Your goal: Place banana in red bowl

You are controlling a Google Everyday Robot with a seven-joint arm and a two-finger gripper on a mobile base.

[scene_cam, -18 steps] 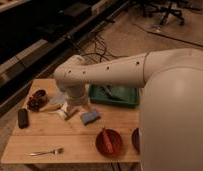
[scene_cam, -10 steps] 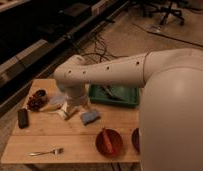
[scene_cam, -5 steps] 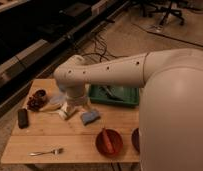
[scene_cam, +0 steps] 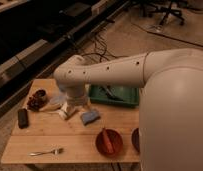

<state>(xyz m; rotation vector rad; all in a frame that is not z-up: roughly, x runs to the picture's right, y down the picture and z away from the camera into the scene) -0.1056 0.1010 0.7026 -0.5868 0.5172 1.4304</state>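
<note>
The red bowl (scene_cam: 109, 141) sits near the front edge of the wooden table (scene_cam: 55, 134), right of centre, with a lighter streak inside it. My gripper (scene_cam: 67, 112) hangs at the end of the big white arm (scene_cam: 110, 72), well above the left middle of the table, well left of and behind the bowl. A pale elongated shape (scene_cam: 51, 110) lies right beside the gripper on its left. I cannot tell whether it is the banana.
A blue sponge (scene_cam: 90, 116) lies just right of the gripper. A green tray (scene_cam: 115, 95) stands at the back. A dark maroon dish (scene_cam: 37, 99) is at the back left, a dark block (scene_cam: 23, 118) at the left edge, a fork (scene_cam: 45, 151) in front, and another dark dish (scene_cam: 136, 139) beside the bowl.
</note>
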